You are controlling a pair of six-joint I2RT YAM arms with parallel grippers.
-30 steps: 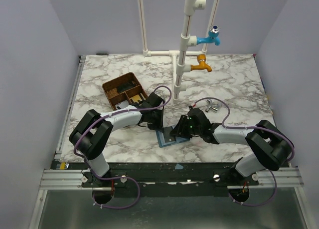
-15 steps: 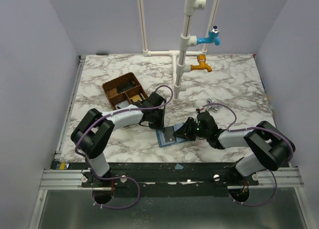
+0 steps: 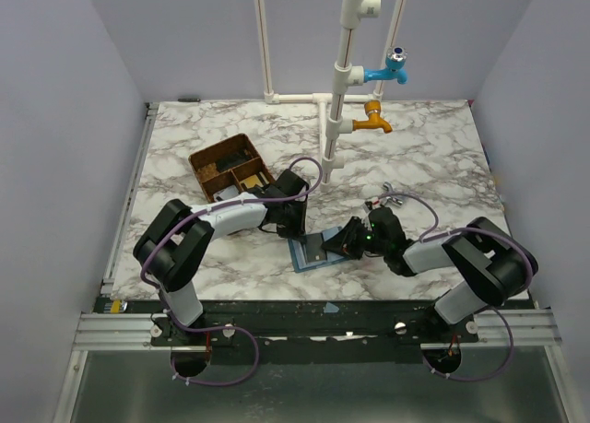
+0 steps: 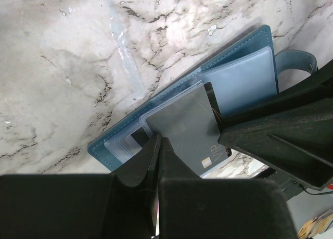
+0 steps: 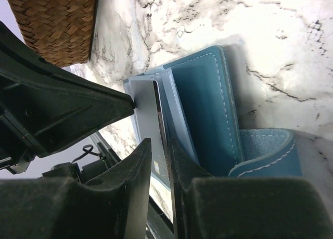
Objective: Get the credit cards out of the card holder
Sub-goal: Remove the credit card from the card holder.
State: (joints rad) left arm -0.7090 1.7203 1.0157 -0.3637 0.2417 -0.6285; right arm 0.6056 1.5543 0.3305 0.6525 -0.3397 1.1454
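The blue card holder (image 3: 304,255) lies open on the marble between the two arms. My left gripper (image 3: 297,228) is shut, and its tips (image 4: 158,140) rest on the holder's (image 4: 244,77) back left part, on its clear sleeves. A grey credit card (image 4: 187,125) marked VIP sticks partly out of a sleeve. My right gripper (image 3: 336,245) reaches in from the right. Its jaws (image 5: 158,141) stand on either side of that card (image 5: 144,111), narrowly open: the card lies along the right finger, with a gap to the left finger. More pale cards sit in the sleeves (image 4: 122,141).
A brown woven divided tray (image 3: 230,165) stands behind the left arm, and shows at the top left of the right wrist view (image 5: 57,20). A white pipe stand with blue and orange taps (image 3: 337,119) rises at the back centre. The holder's strap (image 5: 265,150) curls to the right.
The right gripper stayed over the holder, and its jaws narrowed. A grey card now sticks out towards it. The left gripper stayed shut on the holder.
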